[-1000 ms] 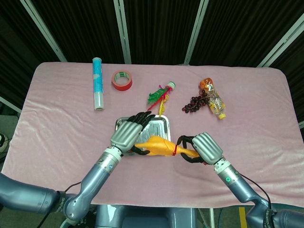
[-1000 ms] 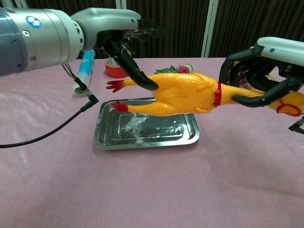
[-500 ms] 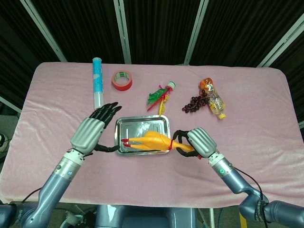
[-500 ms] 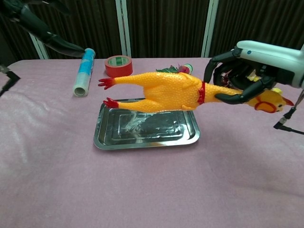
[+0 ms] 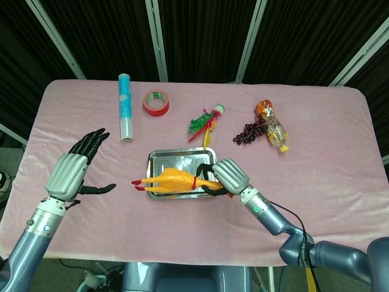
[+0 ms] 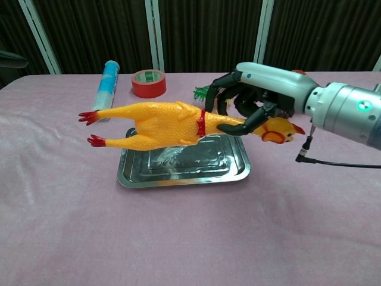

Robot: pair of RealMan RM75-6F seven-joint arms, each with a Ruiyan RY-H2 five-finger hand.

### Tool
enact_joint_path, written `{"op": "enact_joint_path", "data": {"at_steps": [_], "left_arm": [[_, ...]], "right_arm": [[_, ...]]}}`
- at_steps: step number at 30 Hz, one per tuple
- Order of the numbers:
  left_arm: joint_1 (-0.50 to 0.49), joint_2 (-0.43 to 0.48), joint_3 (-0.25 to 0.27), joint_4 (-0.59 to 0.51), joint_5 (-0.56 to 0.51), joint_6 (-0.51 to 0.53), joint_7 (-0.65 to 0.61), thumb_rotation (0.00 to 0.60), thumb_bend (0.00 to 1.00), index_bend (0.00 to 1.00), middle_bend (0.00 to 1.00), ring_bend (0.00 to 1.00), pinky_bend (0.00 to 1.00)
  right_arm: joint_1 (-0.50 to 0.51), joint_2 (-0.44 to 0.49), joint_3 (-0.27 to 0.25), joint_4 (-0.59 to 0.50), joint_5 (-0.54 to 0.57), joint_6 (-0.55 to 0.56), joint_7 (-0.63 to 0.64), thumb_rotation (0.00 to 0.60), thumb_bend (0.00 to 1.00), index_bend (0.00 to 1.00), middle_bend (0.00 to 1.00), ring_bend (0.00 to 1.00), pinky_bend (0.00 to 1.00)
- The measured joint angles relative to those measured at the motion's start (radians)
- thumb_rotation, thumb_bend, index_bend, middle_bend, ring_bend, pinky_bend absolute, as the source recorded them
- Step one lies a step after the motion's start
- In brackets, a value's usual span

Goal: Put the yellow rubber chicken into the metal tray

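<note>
The yellow rubber chicken hangs level above the metal tray, its red feet past the tray's left rim. My right hand grips its neck near the head. My left hand is off to the left over the cloth, fingers spread and holding nothing; the chest view shows only a fingertip of it.
On the pink cloth behind the tray lie a blue-white tube, a red tape roll, a green and red toy, dark grapes and a small bottle. A black cable trails from my right wrist.
My right hand has carried the chicken leftward over the tray. My left hand let go of the chicken's body and drew away to the far left.
</note>
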Motion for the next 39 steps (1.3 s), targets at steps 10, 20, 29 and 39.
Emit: {"op": "enact_joint_path", "data": {"at_steps": [10,20,29,39], "left_arm": [[0.046,0.024,-0.006,0.056,-0.008,-0.032,-0.085,0.533,0.0,0.0,0.0,0.0,0.14],[0.063,0.023,-0.025,0.084,-0.024,-0.069,-0.112,0.534,0.0,0.0,0.0,0.0,0.13],[0.075,0.017,-0.05,0.087,-0.035,-0.096,-0.105,0.534,0.0,0.0,0.0,0.0,0.1],[0.089,0.014,-0.074,0.091,-0.041,-0.113,-0.099,0.532,0.0,0.0,0.0,0.0,0.09]], "right_arm": [[0.083,-0.11,0.047,0.128,0.067,-0.088,-0.025,0.6,0.89,1.0,0.79,0.79,0.89],[0.118,-0.184,0.052,0.27,0.108,-0.13,-0.04,0.6,0.9,1.0,0.79,0.75,0.87],[0.132,-0.205,0.033,0.303,0.118,-0.155,-0.032,0.6,0.88,0.6,0.57,0.51,0.54],[0.133,-0.148,0.023,0.249,0.152,-0.203,-0.058,0.6,0.22,0.1,0.23,0.15,0.24]]}}
